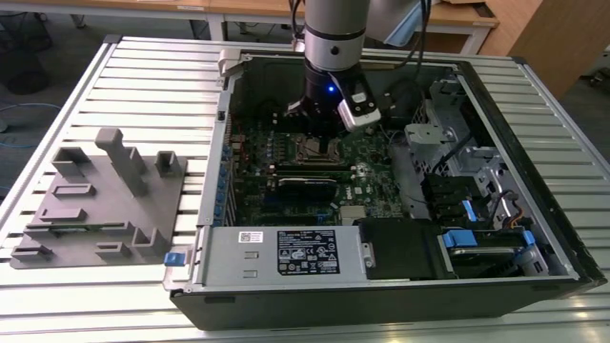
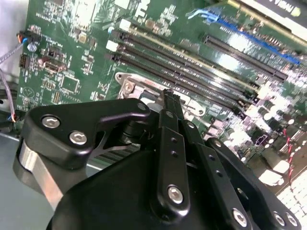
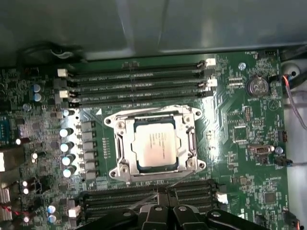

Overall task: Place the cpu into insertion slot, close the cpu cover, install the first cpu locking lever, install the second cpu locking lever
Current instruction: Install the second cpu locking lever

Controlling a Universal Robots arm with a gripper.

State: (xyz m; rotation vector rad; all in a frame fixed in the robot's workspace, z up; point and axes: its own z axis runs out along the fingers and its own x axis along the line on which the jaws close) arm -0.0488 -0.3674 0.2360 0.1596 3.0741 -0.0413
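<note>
The cpu [image 3: 154,144] lies flat in the insertion slot [image 3: 125,167], silver top up, on the green board [image 3: 240,134] inside the open case [image 1: 401,286]; the cpu cover [image 3: 188,119] is a silver frame around it, and whether it is pressed fully down I cannot tell; a thin wire lever [image 3: 180,181] runs slantwise off the slot's corner toward the gripper [image 3: 165,211]; long black memory slots [image 3: 139,84] flank the slot on two sides, a row of capacitors [image 3: 67,148] stands on a third, and a coin cell [image 3: 259,86] sits well apart; in the exterior view the arm [image 1: 333,50] reaches down into the case over the slot, hiding part of it; the gripper's black fingers [image 2: 172,124] look drawn together and grasp nothing, poised just beside the slot's edge; a grey fixture [image 1: 105,200] rests on the slatted table [image 1: 96,307] at the exterior view's left.
</note>
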